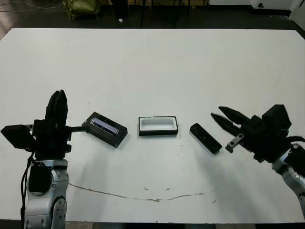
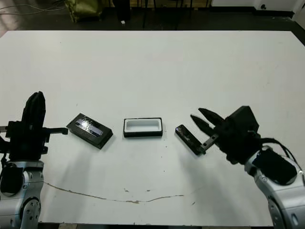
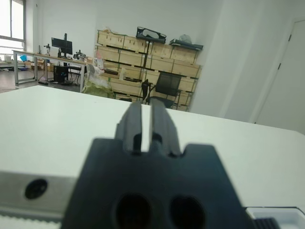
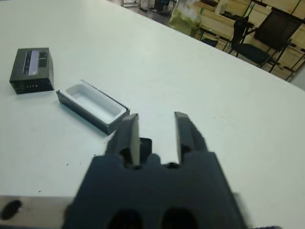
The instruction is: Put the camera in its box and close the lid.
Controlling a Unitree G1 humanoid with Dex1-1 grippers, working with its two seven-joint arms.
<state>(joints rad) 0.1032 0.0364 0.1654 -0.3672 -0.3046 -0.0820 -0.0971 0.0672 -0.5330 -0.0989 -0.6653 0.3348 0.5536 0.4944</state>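
Note:
The camera [image 1: 205, 138], a slim black bar, lies slanted on the white table to the right of the box. The box [image 1: 158, 125] is a small open black tray with white lining, and nothing is in it. Left of it rests the lid [image 1: 106, 129], black with a shiny stripe on top. My right gripper [image 1: 216, 112] is open, its fingertips just above and right of the camera's far end without touching it. In the right wrist view a dark piece of the camera [image 4: 145, 143] shows between the fingers [image 4: 128, 133]. My left gripper [image 1: 57, 95] is shut and empty, pointing up, left of the lid.
A thin brown crack or smear [image 1: 138, 195] runs across the table near its front edge. Beyond the table's far edge [image 1: 152, 28] is a dark floor with a green bag [image 1: 83, 7]. The left wrist view shows stacked crates and a chair [image 3: 167, 86] in the room.

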